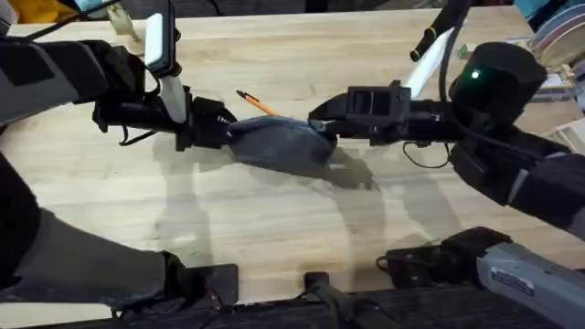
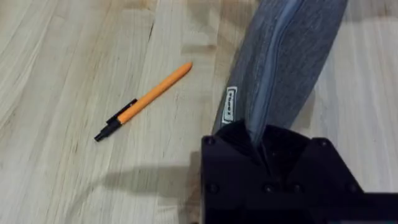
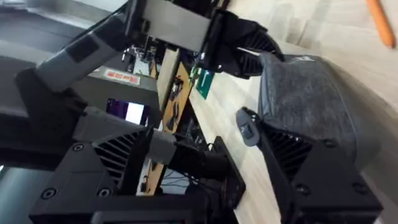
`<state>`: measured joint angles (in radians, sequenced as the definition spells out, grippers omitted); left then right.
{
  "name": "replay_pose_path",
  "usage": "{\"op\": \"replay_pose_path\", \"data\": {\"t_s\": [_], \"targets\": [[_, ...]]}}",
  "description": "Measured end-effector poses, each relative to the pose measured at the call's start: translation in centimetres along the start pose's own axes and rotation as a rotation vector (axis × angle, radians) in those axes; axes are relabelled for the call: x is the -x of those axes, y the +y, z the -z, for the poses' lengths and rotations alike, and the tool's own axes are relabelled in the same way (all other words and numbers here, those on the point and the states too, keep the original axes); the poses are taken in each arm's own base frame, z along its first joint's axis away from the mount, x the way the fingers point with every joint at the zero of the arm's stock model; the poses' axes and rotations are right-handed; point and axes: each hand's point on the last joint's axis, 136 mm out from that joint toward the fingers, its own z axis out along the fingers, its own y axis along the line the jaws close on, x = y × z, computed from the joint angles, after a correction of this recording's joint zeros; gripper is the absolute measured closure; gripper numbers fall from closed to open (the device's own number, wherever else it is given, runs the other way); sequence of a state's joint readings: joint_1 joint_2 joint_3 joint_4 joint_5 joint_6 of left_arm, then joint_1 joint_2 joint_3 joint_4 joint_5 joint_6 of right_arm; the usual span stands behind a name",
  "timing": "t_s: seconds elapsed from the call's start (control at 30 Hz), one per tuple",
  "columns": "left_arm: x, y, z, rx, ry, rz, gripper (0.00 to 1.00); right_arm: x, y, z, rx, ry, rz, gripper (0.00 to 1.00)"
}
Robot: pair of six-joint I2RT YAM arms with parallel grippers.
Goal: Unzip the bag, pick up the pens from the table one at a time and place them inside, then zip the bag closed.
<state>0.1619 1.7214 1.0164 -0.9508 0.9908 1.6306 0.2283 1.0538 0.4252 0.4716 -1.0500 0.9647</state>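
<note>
Grey fabric, the bag (image 1: 279, 143) sits at centre frame in the overhead view, between both arms above the desk (image 1: 274, 228). The left pincer (image 2: 258, 146) is clamped on the bag's left end. The right pincer (image 1: 322, 123) meets the right end; it is open, not gripping. Judged step: working the zip. One orange pen (image 2: 143, 101) lies on the desk just beyond the bag, upper centre. Bag contents are not visible. Next move requires a steady hold while the slider travels.

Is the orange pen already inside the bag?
No. In the left wrist view the orange pen lies on the bare table beside the grey bag, apart from it.
</note>
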Motion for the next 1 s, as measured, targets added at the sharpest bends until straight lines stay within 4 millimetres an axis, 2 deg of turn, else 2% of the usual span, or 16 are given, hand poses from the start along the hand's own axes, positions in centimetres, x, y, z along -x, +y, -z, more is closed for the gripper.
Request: {"op": "replay_pose_path", "data": {"t_s": [0.2, 0.33, 0.5, 0.77, 0.87, 1.0], "targets": [[0.1, -0.1, -0.1, -0.006, 0.000, 0.002, 0.958, -1.4, 0.1, 0.4, -0.008, 0.043, -0.035, 0.005], [0.0, -0.2, -0.2, -0.008, 0.003, -0.001, 0.958, -2.2, -0.9, 0.6, -0.038, 0.064, -0.070, 0.005], [0.0, -0.2, -0.2, -0.008, 0.003, -0.001, 0.958, -2.2, -0.8, 0.7, -0.039, 0.063, -0.042, 0.005], [0.0, -0.2, -0.2, -0.008, 0.003, -0.001, 0.959, -2.1, 0.5, 1.2, -0.036, 0.029, 0.039, 0.006], [0.0, -0.2, -0.2, -0.008, 0.003, -0.001, 0.959, -2.9, -0.5, 1.6, -0.097, 0.036, -0.003, 0.006], [0.0, -0.2, -0.2, -0.008, 0.003, -0.001, 0.959, -4.9, -2.6, 3.0, -0.270, 0.068, -0.092, 0.006]]}}
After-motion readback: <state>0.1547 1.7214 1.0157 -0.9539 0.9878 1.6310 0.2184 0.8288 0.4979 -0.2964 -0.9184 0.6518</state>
